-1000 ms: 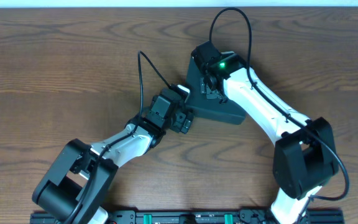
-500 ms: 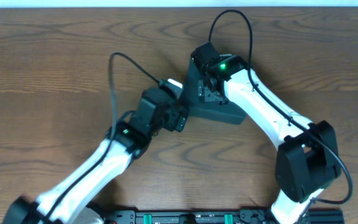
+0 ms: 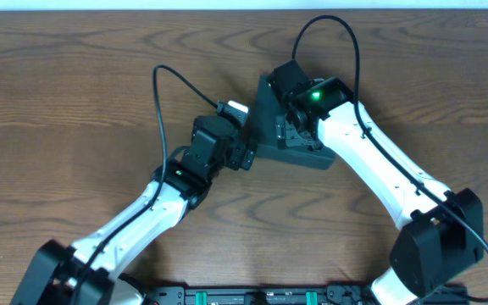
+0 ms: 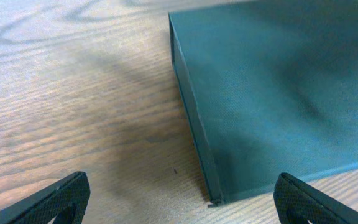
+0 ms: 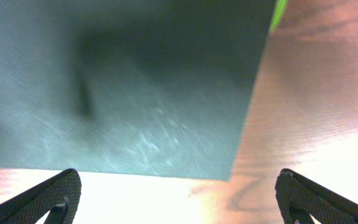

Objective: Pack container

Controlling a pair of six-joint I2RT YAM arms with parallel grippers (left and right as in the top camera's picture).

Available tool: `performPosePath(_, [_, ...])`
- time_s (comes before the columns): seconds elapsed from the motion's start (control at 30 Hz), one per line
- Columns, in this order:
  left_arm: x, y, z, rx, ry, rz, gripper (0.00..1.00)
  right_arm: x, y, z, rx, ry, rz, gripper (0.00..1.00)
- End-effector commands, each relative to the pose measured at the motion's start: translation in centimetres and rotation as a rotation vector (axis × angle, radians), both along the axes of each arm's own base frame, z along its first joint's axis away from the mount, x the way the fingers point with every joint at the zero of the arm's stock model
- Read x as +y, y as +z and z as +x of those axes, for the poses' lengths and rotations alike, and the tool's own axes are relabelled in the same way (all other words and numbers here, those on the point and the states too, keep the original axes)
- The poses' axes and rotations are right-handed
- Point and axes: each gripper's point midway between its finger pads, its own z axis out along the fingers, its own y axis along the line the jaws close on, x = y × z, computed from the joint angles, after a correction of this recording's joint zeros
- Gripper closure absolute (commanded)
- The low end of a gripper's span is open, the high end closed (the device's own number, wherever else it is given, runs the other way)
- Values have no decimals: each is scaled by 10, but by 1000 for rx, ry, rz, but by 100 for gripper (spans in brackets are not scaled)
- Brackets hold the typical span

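The container (image 3: 310, 158) is a dark teal-black square box lying flat on the wooden table with its lid shut. In the left wrist view its top (image 4: 272, 81) and left side wall fill the right half. My left gripper (image 4: 182, 200) is open and empty, its fingers spread either side of the box's near corner; overhead it sits at the box's left edge (image 3: 246, 158). My right gripper (image 5: 179, 196) is open and empty, hovering over the lid (image 5: 123, 81); overhead it covers the box's middle (image 3: 285, 131). No snack packets show.
Bare wood-grain table (image 3: 74, 93) lies all around the box. Black cables loop above both wrists (image 3: 163, 93). A sliver of green (image 5: 279, 12) shows past the box's far corner in the right wrist view. The arm bases stand at the front edge.
The left arm has stretched out, and its gripper has edged slightly up and to the left along the box's left side. The right wrist has shifted a little to the right over the box.
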Motion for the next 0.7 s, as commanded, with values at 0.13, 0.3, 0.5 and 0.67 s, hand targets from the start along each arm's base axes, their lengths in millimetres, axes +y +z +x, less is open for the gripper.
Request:
performPosePath(0.13, [-4, -24, 6, 46, 14, 0, 5, -30, 6, -1, -3, -114, -32, 1])
performPosePath(0.3, [-6, -38, 3, 82, 1, 11, 5, -47, 5, 2, 3, -173, -26, 1])
performPosePath(0.5, [-10, -58, -2, 139, -27, 19, 4, -70, 5, 1, 25, -236, -37, 1])
performPosePath(0.67, [-12, -70, -6, 178, -32, 13, 5, -83, 5, 1, 37, -271, -42, 1])
